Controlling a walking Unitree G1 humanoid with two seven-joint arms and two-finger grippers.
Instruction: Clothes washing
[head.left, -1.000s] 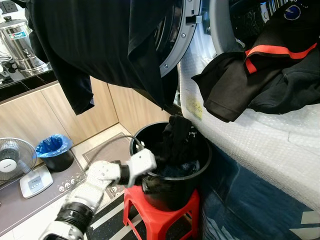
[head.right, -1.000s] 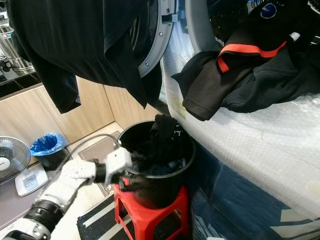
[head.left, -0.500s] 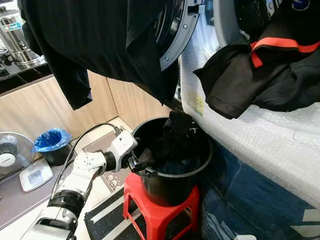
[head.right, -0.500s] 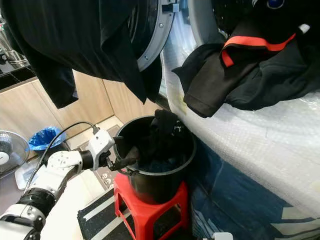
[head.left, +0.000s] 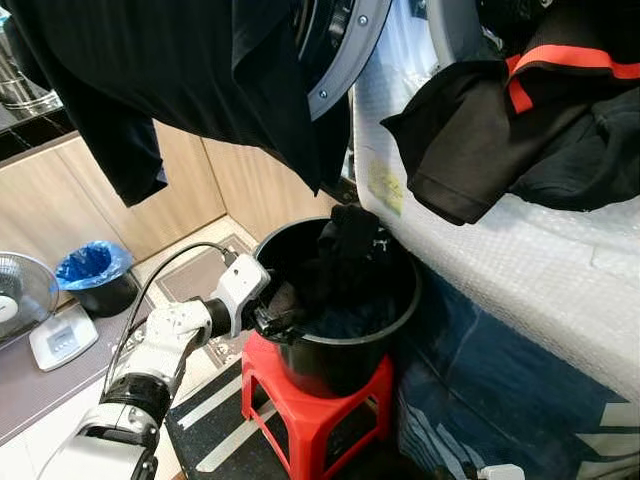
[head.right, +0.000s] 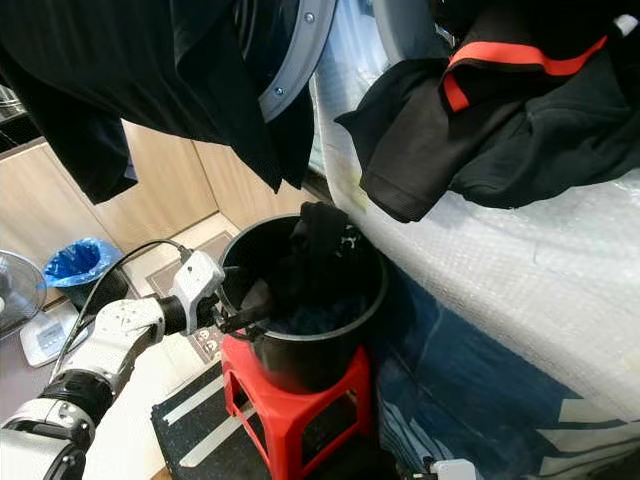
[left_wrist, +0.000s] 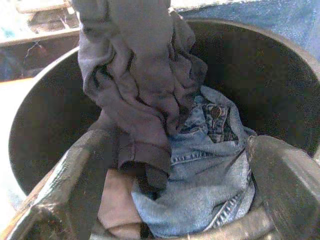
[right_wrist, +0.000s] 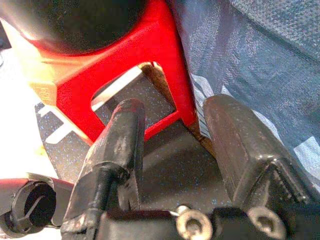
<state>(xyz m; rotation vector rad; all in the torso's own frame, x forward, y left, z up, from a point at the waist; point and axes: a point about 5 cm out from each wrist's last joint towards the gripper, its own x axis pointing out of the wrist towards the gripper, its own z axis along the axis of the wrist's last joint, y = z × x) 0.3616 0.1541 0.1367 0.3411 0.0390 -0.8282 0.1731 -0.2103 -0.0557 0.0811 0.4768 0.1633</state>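
— Where is the left pincer (head.left: 268, 318) just now?

— At the near rim of the round black plastic bucket (head.left: 400, 315), reaching in over the edge. In the left wrist view its two black fingers (left_wrist: 75, 180) stand wide apart, holding nothing, with the laundry between and beyond them.

— What lies in there?

— A crumpled dark grey garment (left_wrist: 137, 85) heaped on top of a pair of blue denim jeans (left_wrist: 200, 175), with a bit of pale cloth beneath. I judge the spread fingers are set to close on that pile.

— And the bucket itself?

— It stands on a small red plastic stool (head.left: 315, 410), which lifts it within reach, just beside the bubble-wrapped washing machine (head.left: 520, 290) with its open round door (head.left: 340, 60) above.

— The right pincer (right_wrist: 172, 150)?

— Hanging low by the stool, fingers parted, idle. Black garments with an orange stripe (head.left: 530, 110) lie draped over the machine's top.
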